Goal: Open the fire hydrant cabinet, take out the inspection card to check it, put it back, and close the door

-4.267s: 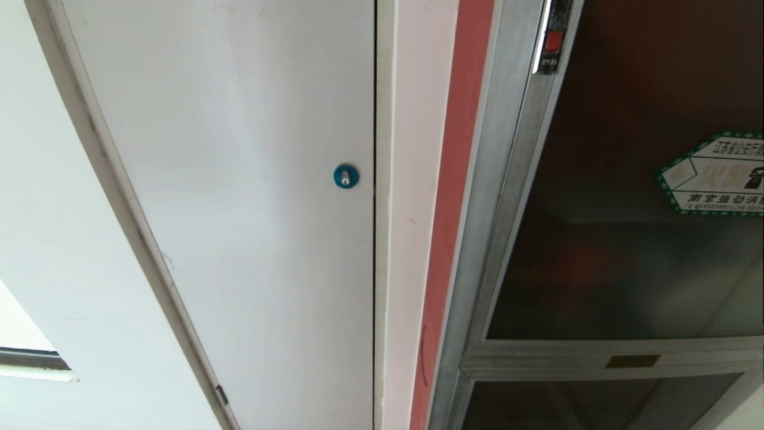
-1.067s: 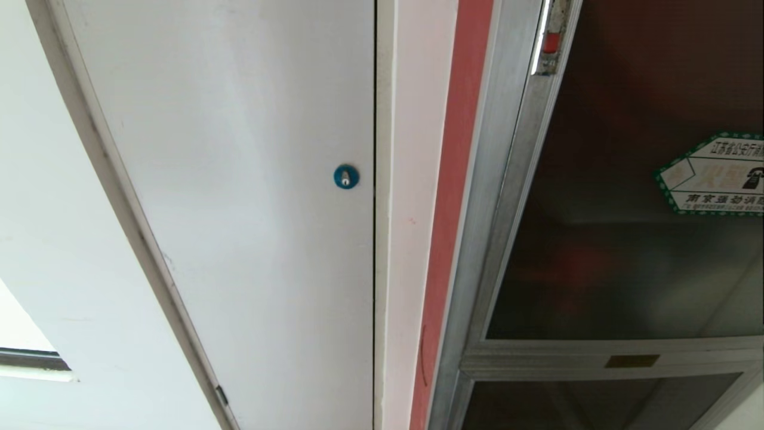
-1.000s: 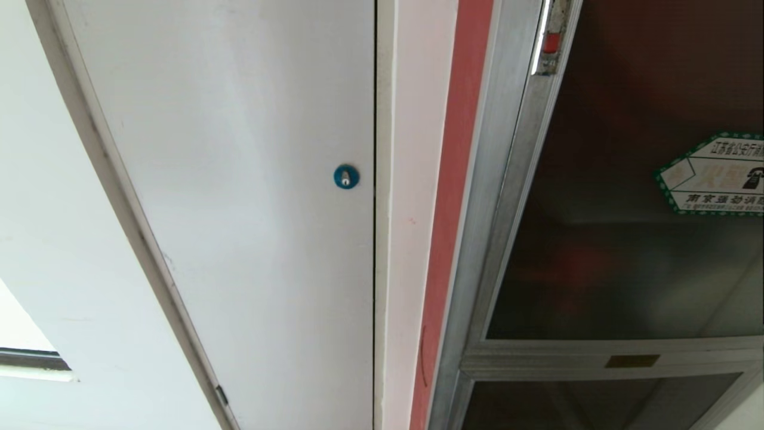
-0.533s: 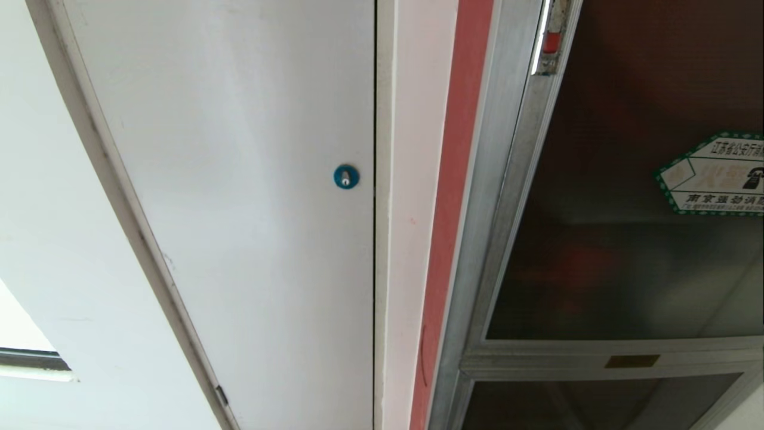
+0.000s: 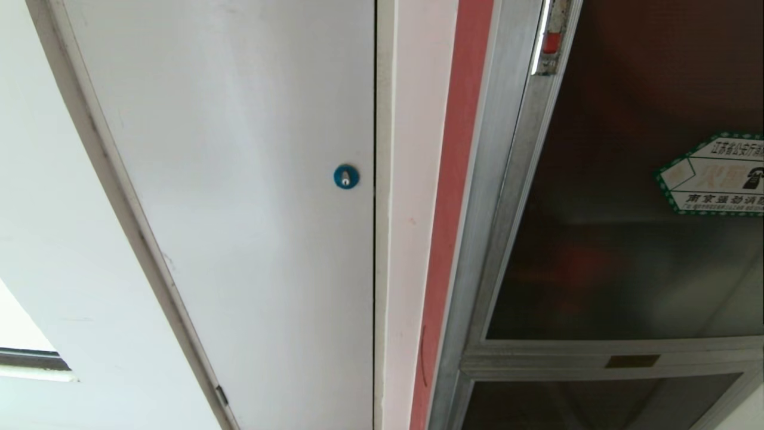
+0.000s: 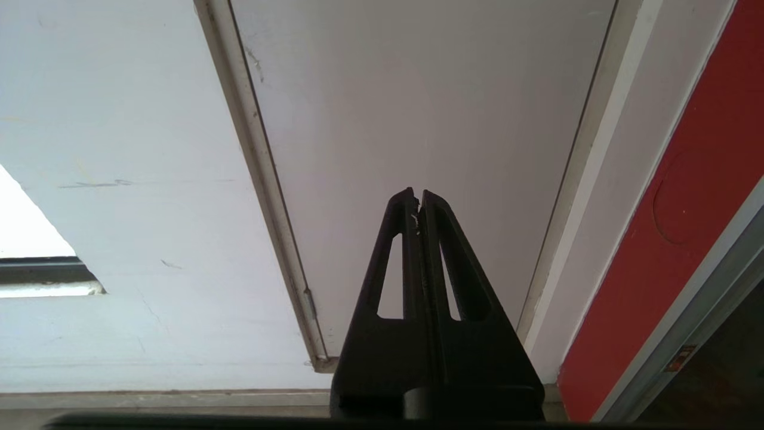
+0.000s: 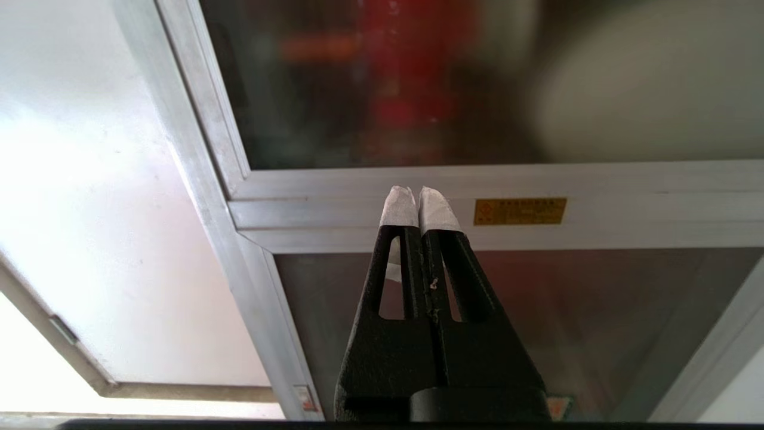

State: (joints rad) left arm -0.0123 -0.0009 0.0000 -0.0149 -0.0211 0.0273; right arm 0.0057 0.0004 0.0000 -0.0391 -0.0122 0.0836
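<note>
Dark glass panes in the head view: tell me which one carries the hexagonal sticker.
The door, the large upper pane, bears the green-bordered sticker. The smaller lower pane, below the brass plate, shows none.

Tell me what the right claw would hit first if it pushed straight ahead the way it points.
Probably the silver crossbar of the fire hydrant cabinet, left of the small brass plate. The shut right claw lines up with it, though depth is unclear.

I see a plain white panel (image 5: 250,197) with a round blue lock (image 5: 346,176) near its right edge, a red painted strip (image 5: 450,197) right of it, and a small brass plate (image 5: 632,361).
</note>
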